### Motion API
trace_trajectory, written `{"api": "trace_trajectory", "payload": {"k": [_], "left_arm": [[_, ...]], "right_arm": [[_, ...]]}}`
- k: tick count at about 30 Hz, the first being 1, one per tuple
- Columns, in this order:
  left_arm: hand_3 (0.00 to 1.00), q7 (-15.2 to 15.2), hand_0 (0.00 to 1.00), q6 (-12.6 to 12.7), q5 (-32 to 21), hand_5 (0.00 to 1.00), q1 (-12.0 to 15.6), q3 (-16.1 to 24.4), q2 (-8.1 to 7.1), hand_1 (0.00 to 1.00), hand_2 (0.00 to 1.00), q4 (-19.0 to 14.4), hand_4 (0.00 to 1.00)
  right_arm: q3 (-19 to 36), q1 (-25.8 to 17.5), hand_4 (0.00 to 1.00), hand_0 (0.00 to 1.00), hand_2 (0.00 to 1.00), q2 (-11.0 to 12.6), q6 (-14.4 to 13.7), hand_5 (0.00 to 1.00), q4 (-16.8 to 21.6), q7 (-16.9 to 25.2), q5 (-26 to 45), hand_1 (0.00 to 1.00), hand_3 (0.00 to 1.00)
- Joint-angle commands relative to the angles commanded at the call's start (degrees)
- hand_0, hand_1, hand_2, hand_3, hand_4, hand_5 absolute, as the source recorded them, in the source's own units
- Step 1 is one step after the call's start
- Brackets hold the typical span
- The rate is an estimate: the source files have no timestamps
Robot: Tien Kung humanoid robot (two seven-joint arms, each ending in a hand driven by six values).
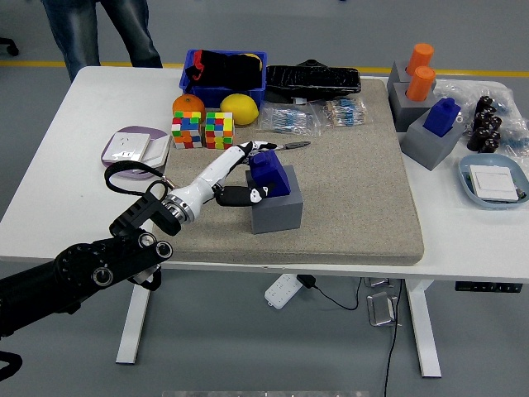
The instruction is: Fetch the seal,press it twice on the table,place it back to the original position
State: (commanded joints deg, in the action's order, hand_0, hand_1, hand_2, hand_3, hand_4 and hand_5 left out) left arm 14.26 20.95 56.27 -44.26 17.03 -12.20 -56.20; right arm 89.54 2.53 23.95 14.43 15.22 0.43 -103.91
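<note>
While the blue seal (269, 174) sits in its grey holder (276, 207) near the front of the mat (355, 182), the left hand (235, 169) has closed around it: white fingers (248, 150) wrap the far side and top of the seal, and the black thumb lies against its near side. The seal appears slightly tilted in the socket, though whether it has left the seat cannot be told. The right hand is not in view.

Judgement: the step in hand is the fetch, at the point of lifting out. Neither press has been made, and the return is still to come.

The next move calls for a straight upward pull so the holder is not dragged or tipped, then a carry to bare mat or table (74, 165) beside it. The cubes (204, 130) and the packets (289, 118) lie just behind the hand, so clearance that way is limited. The holder should stay put, as it marks the return position.
</note>
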Motion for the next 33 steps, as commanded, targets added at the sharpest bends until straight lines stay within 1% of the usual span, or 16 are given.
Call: {"api": "trace_trajectory", "payload": {"k": [9,14,26,33], "left_arm": [[0.866,-1.92,0.829,-0.50,1.58,0.002,-0.40,0.59,-0.81,0.525,0.467,-2.26,0.449],[0.867,-3.46,0.829,-0.86,2.68,0.002,-0.45,0.74,-0.90,0.526,0.467,-3.48,0.451],[0.869,-7.51,0.825,-1.07,6.57,0.002,-0.98,1.12,-0.73,0.525,0.468,-4.01,0.448],[0.870,-9.75,0.824,-1.45,8.01,0.002,-1.79,1.83,-1.03,0.526,0.469,-4.62,0.448]], "right_arm": [[-0.05,0.04,0.786,0.803,0.687,0.34,-0.03,0.540,0.09,0.08,-0.06,0.705,0.650],[-0.10,-0.07,0.786,0.804,0.687,0.32,-0.05,0.540,0.03,0.05,-0.14,0.705,0.650],[-0.41,-0.17,0.787,0.804,0.687,0.43,-0.11,0.540,0.04,0.05,-0.17,0.705,0.650],[-0.20,-0.14,0.787,0.804,0.687,0.56,-0.12,0.540,0.05,0.10,-0.21,0.705,0.650]]}}
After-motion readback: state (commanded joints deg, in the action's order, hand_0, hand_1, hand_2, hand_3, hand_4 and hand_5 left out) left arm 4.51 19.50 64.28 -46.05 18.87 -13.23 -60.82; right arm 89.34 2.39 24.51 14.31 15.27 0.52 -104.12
